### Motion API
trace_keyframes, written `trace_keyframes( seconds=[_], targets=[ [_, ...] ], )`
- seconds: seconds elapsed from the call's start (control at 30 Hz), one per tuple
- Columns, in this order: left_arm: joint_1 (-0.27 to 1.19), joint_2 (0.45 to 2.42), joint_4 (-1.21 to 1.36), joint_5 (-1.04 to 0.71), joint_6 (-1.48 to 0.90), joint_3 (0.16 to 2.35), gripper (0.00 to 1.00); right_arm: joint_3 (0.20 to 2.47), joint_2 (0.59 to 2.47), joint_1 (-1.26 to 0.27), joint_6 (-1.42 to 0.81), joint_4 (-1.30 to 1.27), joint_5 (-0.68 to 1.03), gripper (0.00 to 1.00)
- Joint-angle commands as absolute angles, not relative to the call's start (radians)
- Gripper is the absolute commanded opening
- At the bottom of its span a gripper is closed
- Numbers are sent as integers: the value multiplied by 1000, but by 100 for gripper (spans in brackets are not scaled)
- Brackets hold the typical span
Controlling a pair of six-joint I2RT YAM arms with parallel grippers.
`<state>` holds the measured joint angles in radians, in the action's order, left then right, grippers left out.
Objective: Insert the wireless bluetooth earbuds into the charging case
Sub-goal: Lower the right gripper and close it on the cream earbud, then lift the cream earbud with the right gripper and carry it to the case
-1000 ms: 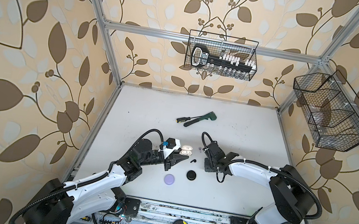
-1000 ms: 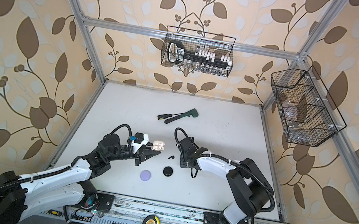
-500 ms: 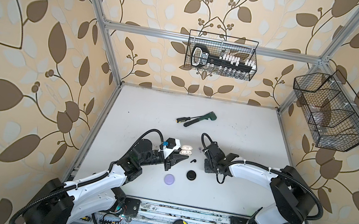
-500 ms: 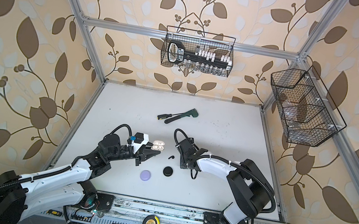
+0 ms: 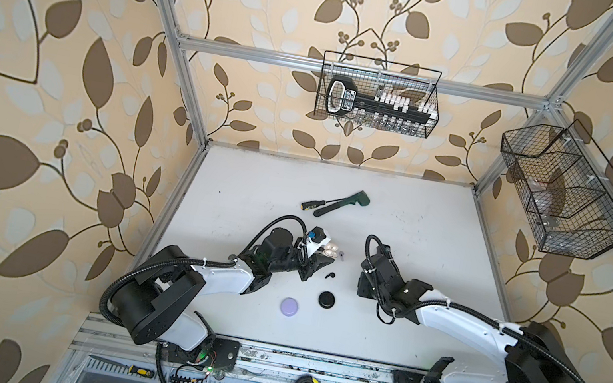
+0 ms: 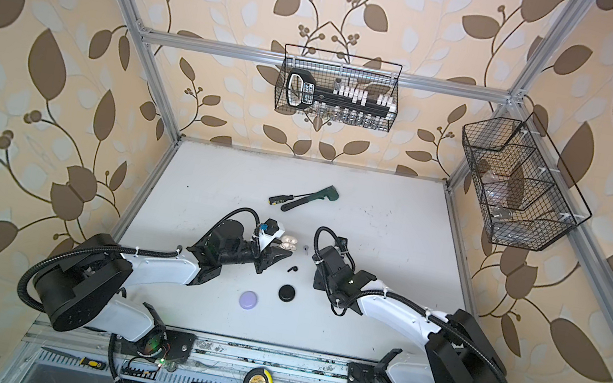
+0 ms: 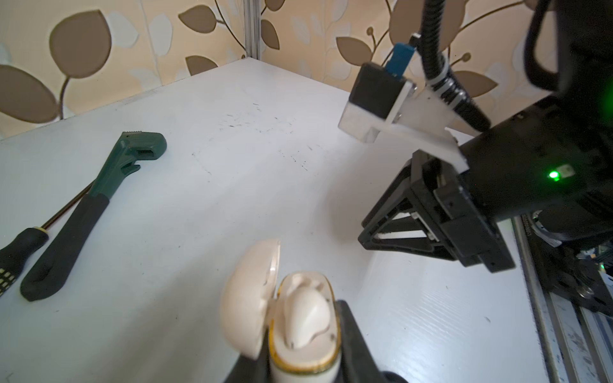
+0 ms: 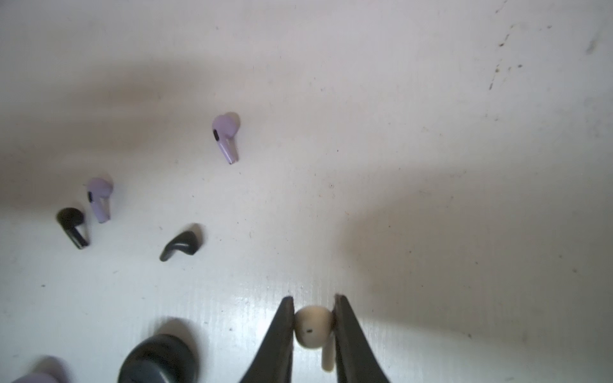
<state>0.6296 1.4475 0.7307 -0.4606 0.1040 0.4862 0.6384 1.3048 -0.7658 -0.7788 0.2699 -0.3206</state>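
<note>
**Right gripper point(image 8: 313, 318) pinches a cream earbud point(image 8: 313, 326); left gripper point(image 7: 303, 356) holds the open cream case point(image 7: 308, 368)**

Your right gripper is clamped on the round head of the cream earbud, one fingertip on either side. The stem pokes out free beside one finger. In both top views this gripper sits just right of centre, tucked under its own wrist, so you see the grip only from the right wrist camera.

Your left gripper is closed on the cream case, squeezing its base from both sides. The lid point(image 7: 247, 298) stands hinged open, and a seated cream earbud point(image 7: 306, 315) rests in the case. In a top view the case sits just left of centre, and the two grippers face each other with a gap between them.

Four more earbuds lie loose on the table point(image 5: 431, 264), as your right wrist camera shows. There is a lone lilac earbud point(image 8: 226, 137), then a second lilac earbud point(image 8: 99, 199) just beside a black earbud point(image 8: 73, 227). Another black earbud point(image 8: 180, 245) lies apart from these.

Nearer to you than the grippers, the closed black case point(image 5: 327, 300) lies between the arms. The closed lilac case point(image 5: 289, 306) lies to its left and a little nearer.

On the far half of the table, the green wrench point(image 5: 343, 203) and the screwdriver point(image 5: 313, 205) lie side by side, well apart from the earbuds.
</note>
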Motion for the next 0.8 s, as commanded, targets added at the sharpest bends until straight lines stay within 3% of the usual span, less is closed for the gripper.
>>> trace_keyframes(
  seconds=[0.0,0.4,0.77],
  targets=[
    [641,1487,839,-455,105,531,0,605,1232,-773,-843,238,-388,22],
    [693,1584,967,-481,88,552,0,582,1007,-872,-922,156,-557,22],
    [712,1643,1120,-533,10,557,0,601,995,-924,-934,40,-591,21]
  ],
)
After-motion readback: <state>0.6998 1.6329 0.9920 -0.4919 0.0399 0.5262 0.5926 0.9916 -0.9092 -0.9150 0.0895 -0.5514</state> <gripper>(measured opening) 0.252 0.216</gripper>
